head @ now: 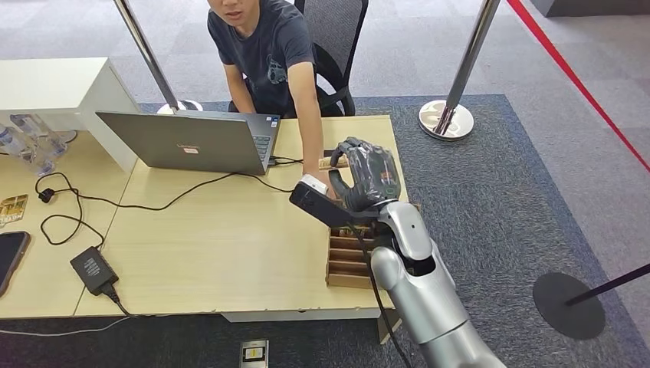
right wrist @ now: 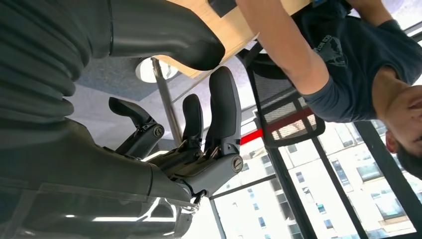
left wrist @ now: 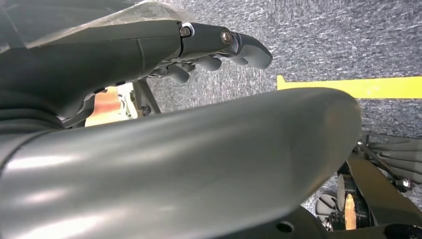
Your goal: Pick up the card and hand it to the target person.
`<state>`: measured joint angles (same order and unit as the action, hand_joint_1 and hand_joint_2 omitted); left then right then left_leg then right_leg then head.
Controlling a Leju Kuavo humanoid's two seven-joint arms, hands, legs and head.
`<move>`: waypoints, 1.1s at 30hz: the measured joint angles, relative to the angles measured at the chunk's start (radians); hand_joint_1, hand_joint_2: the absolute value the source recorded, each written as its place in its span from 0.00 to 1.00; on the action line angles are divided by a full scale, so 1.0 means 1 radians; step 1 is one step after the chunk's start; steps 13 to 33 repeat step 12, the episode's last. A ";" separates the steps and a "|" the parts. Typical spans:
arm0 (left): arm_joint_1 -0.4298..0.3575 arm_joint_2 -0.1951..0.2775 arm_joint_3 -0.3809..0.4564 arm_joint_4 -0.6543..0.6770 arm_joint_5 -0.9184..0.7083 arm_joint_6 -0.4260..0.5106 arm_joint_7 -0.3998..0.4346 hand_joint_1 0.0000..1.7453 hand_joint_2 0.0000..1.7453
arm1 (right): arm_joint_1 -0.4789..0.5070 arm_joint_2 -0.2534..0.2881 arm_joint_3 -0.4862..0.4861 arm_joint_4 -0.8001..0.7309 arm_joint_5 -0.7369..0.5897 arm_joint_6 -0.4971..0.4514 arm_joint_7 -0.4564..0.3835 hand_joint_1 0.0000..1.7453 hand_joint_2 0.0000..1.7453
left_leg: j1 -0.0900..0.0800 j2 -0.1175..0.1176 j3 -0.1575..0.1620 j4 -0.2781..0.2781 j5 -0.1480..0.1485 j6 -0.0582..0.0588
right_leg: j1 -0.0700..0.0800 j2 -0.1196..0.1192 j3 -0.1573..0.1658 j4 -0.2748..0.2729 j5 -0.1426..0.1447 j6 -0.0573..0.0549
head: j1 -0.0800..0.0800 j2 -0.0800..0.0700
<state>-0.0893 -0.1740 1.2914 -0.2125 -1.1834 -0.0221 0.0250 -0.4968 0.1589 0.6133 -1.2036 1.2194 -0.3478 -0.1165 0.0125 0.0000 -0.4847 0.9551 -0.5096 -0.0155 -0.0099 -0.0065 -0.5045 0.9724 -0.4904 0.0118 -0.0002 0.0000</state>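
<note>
A right robot hand (head: 368, 178) hangs raised above the far right corner of a pale wood-grain bench (head: 230, 245), palm turned toward a seated person (head: 268, 46) in a dark T-shirt. The person's forearm (head: 310, 130) reaches across the bench to just beside the hand. At the end of that reach, close against the hand's thumb side, sits a small white piece (head: 313, 182). Whether that is the card cannot be told, as a dark block on the robot's wrist covers much of it. In the right wrist view the dark, glossy fingers (right wrist: 224, 99) are bent at the knuckles, and nothing shows between them and the thick grey thumb. The silver arm behind the hand bends at the elbow and rises from the near edge of the bench.

Directly under the hand lies a brown wooden tray (head: 349, 264) cut into narrow slots. Away from the hand's thumb side stand an open grey laptop (head: 192, 142) and, nearer the robot, a black power brick (head: 93, 268) with looping black cable. Beyond the hand, a chrome post on a round base (head: 444, 119) stands on grey-blue carpet.

The left robot hand (left wrist: 219, 50) hangs over speckled carpet, its smooth dark fingers loosely extended and holding nothing.
</note>
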 joint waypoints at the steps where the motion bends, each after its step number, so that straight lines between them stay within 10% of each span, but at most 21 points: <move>1: 0.000 0.000 0.000 0.000 0.000 0.000 -0.001 0.00 0.00 | -0.008 0.006 -0.003 0.022 -0.003 -0.006 -0.003 1.00 1.00 | 0.000 0.000 0.000 0.000 0.000 0.000 | 0.000 0.000 0.000 0.000 0.000 0.000 | 0.000 0.000; 33: -0.001 0.000 0.000 0.001 0.003 0.002 0.008 0.00 0.00 | -0.041 0.046 -0.024 0.162 -0.009 -0.038 -0.024 1.00 1.00 | 0.000 0.000 0.000 0.000 0.000 0.000 | 0.000 0.000 0.000 0.000 0.000 0.000 | 0.000 0.000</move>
